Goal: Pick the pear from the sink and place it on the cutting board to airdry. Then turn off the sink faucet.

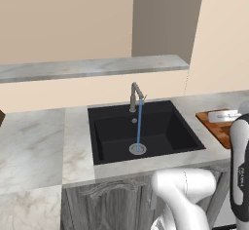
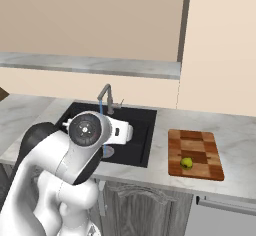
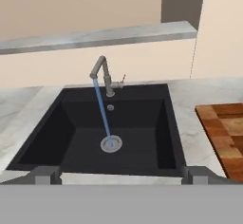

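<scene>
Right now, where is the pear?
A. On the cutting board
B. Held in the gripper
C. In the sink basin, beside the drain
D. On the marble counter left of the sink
A. The right base view shows the pear lying on the cutting board near its front edge, while the sink holds only the water stream running from the sink faucet to the drain.

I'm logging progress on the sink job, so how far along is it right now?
Done: the pear sits on the cutting board, right of the sink. In hand: nothing is held; the gripper is open, its fingers wide apart and facing the basin. Left: the faucet is running, a blue stream falling to the drain, so it needs turning off.
</scene>
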